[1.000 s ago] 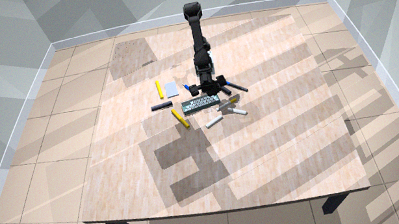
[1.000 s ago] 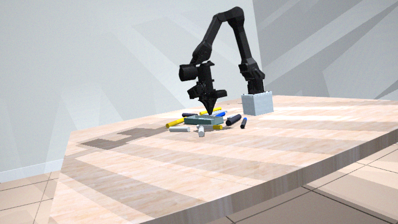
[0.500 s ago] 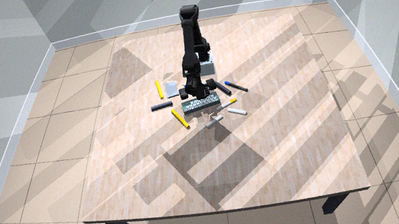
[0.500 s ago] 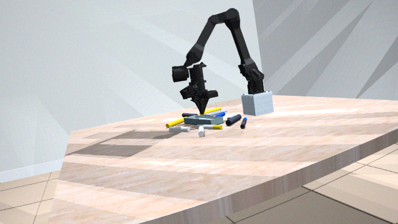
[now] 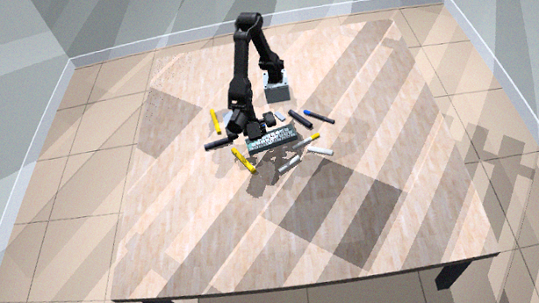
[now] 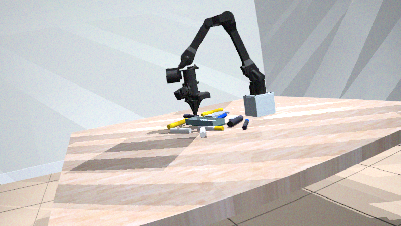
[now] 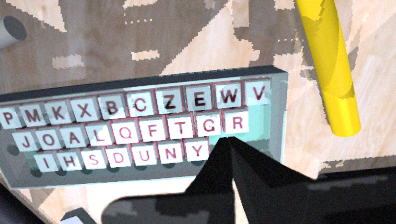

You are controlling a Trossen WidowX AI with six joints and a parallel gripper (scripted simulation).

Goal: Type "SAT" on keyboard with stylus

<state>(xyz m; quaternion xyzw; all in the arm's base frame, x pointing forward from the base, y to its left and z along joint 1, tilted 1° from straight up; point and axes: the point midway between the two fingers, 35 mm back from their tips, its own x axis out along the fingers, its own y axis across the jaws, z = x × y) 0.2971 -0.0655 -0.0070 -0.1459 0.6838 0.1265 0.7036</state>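
Arm bent over the desk (image 5: 370, 211), gripper (image 7: 227, 145) pointing straight down with jaws pinched fully together, nothing between them. Tip sits over the keyboard (image 7: 272, 125) end, just below the R key (image 7: 237, 122). Stylus not picked up; which of the scattered pens it is, cannot tell. Yellow marker (image 7: 327, 65) lies at 2 o'clock from the tip, off the keyboard.
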